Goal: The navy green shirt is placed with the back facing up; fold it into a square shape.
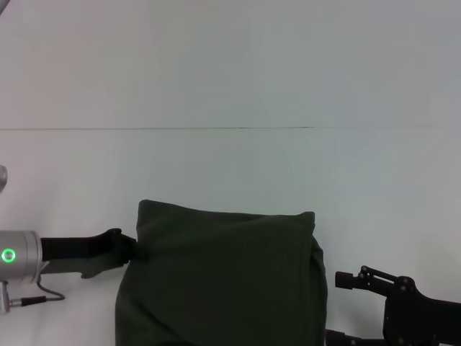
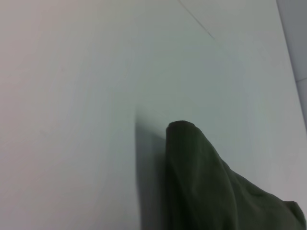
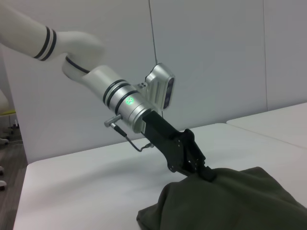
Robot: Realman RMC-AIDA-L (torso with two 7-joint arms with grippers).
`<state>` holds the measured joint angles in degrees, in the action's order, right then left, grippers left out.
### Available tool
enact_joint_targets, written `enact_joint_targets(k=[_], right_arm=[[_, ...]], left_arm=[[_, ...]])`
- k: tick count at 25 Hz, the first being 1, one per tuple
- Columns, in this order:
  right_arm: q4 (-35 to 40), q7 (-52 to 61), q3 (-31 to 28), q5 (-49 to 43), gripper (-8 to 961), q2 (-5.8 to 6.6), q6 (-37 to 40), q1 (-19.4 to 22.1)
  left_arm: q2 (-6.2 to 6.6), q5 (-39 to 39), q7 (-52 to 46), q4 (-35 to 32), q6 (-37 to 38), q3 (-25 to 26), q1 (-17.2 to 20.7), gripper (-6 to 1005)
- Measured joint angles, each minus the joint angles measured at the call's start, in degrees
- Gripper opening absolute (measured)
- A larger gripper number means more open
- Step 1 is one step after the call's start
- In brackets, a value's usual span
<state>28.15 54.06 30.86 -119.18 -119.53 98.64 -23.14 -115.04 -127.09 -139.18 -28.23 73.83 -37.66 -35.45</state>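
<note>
The navy green shirt (image 1: 223,281) lies folded into a thick block at the near middle of the white table, plain side up, with no lettering showing. My left gripper (image 1: 134,251) is at the shirt's left edge, shut on the cloth. In the right wrist view the same left gripper (image 3: 207,173) pinches a raised ridge of the shirt (image 3: 240,201). In the left wrist view a corner of the shirt (image 2: 201,182) rises in a peak. My right gripper (image 1: 336,308) stands open just right of the shirt, apart from it.
The white table (image 1: 230,166) stretches far back, with a thin seam line (image 1: 216,129) across it. A cable (image 1: 43,297) hangs by the left wrist. Pale walls (image 3: 216,57) stand behind the table.
</note>
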Motion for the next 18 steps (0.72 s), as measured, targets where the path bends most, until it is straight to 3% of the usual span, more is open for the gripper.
enact_joint_targets(k=[5, 18], right_arm=[[-0.2, 0.0, -0.2, 0.0, 940, 0.0, 0.0, -0.2], [-0.4, -0.2, -0.5, 0.5, 940, -0.06, -0.1, -0.3]], left_arm=[[-0.71, 0.0, 0.0, 0.0, 1.2, 1.1, 0.7, 41], [-0.64, 2.0, 5.1, -1.2, 3.7, 1.5, 1.9, 41]])
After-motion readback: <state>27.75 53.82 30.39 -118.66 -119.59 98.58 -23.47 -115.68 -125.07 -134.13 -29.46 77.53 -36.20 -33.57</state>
